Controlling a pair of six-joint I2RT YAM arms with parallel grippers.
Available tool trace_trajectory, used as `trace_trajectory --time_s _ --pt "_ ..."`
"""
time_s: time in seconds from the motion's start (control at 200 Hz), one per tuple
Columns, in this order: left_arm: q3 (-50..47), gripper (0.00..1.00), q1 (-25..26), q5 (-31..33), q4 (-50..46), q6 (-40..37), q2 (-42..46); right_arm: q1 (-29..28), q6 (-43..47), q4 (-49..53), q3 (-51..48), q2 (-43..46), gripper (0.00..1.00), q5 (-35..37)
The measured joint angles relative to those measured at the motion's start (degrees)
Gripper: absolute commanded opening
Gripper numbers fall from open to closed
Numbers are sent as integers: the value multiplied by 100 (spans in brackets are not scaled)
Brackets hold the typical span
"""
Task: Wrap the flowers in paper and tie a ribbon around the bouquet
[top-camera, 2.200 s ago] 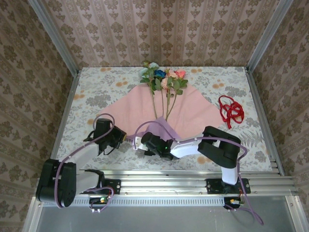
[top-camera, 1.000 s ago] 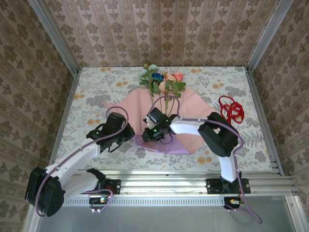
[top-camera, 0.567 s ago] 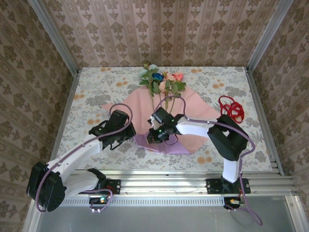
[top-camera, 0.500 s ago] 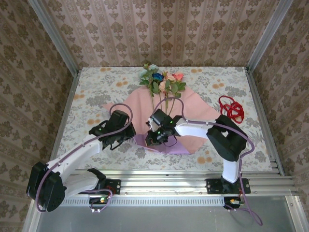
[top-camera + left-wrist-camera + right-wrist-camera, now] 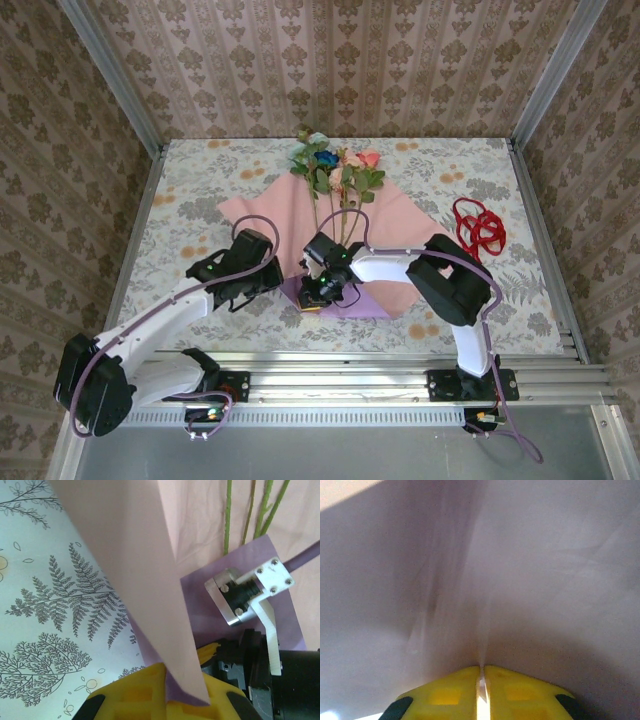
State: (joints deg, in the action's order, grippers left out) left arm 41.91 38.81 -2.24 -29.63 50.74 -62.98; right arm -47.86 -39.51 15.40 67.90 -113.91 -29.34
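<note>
**Top external.** A surface (image 5: 200,190) under a floral-print cloth, walled on three sides by damask-patterned panels.
- A large thin sheet of wrapping paper (image 5: 285,215) lies mid-surface with its pinkish reverse up. Its near corner is turned over, so the lilac-purple face shows.
- A small bunch of artificial flowers (image 5: 335,168), with pink, peach and blue heads on thin green stems, lies along the middle of the sheet. The heads reach past the far edge.
- A thin bright red ribbon (image 5: 475,228) sits in loose loops on the cloth, well apart to the right of the paper.
- The left gripper (image 5: 270,280) is at the sheet's near-left edge. The right gripper (image 5: 312,300) is on the lilac flap, just beside it.

**Left wrist.**
- The yellow jaws are closed on the paper's edge, and a pink fold (image 5: 125,555) rises up from them off the cloth.
- Stems (image 5: 227,520) lie on the sheet beyond, next to the lilac flap.

**Right wrist.**
- The yellow jaws are all but together, with a thin pale edge in the slit. I judge this to be the paper pinched between them.
- Lilac paper (image 5: 520,580) spreads away from the jaws.

**Progress (judgement).**
- Early wrapping stage: the flowers are placed and the bottom corner is folded.
- The sides are not yet wrapped round the stems, so there is no cone.
- The ribbon is untouched, so the tying is all left to do.
</note>
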Motion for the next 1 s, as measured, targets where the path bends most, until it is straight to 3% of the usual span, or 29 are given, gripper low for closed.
trace_trajectory --time_s 0.18,0.38,0.63,0.82,1.0 --pt "378 0 236 90 -136 -232 -291 136 -52 20 -280 389 24 50" --pt "960 0 625 376 -236 -533 -710 605 -306 -85 -798 1113 12 50" --pt "1818 0 1290 658 -431 -1058 -1574 964 -833 -859 -1285 903 7 -138" --pt "2269 0 1593 682 -461 -1414 -2273 1113 -1176 -1545 -1598 931 12 -396" --pt "2417 0 1672 678 -345 -1589 -2691 1484 -1340 -1368 -2076 1596 17 -243"
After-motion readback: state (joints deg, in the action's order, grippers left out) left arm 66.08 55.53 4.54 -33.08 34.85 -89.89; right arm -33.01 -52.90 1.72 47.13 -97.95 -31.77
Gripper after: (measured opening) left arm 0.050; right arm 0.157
